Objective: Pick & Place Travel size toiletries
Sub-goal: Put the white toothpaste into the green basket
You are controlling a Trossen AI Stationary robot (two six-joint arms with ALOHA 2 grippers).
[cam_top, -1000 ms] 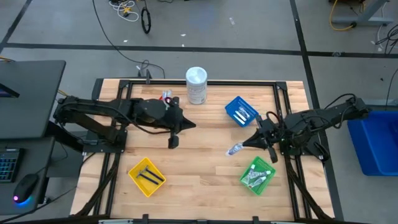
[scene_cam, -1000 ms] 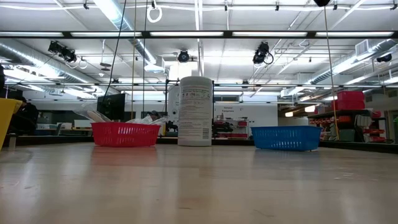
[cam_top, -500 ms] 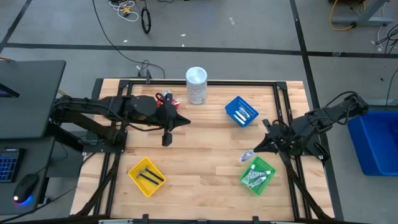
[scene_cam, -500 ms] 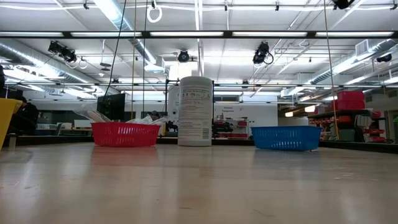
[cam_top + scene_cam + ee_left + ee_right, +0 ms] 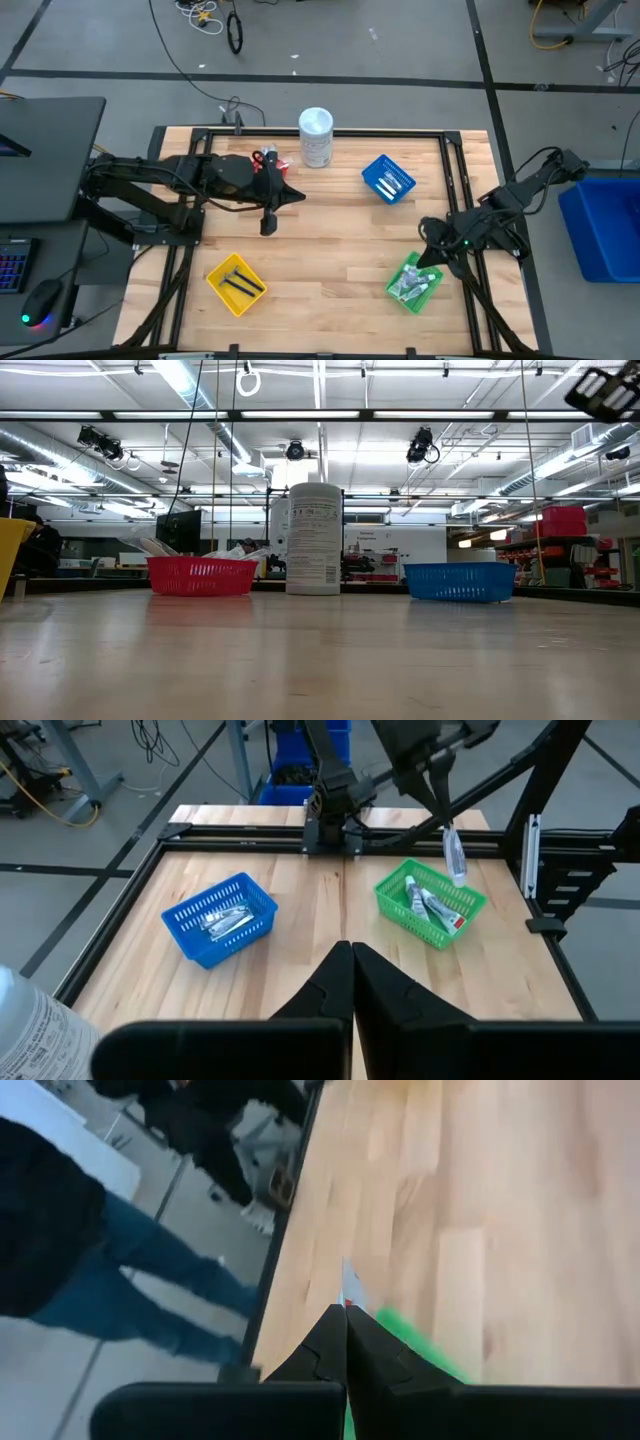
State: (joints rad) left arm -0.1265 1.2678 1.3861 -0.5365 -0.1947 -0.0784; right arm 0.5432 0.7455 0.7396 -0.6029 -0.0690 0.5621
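My right gripper (image 5: 445,820) is shut on a small white tube (image 5: 455,855) with dark print. It hangs over the green basket (image 5: 413,282), which holds more white tubes (image 5: 432,907). In the right wrist view the tube's tip (image 5: 352,1288) shows past the shut fingers, with the green basket (image 5: 405,1338) beyond. My left gripper (image 5: 303,197) is shut and empty above the table's middle left. The blue basket (image 5: 387,180) holds slim white items. The yellow basket (image 5: 236,283) holds thin black pieces. My right gripper pinches the tube's upper end (image 5: 449,832) between its two fingers. The fingers come from above, slanting down. The tube hangs below them, nearly upright, clear of the green basket under it.
A tall white cylindrical container (image 5: 316,137) stands at the far edge. The red basket (image 5: 265,158) lies partly under the left arm. A person's legs (image 5: 150,1280) show beyond the table's edge in the right wrist view. Bare wood lies in the table's middle.
My right gripper has carried the tube toward the table's near right, from beside the green basket to over it, sinking and tipping downward. My left gripper drew back a little toward the left edge, then kept still.
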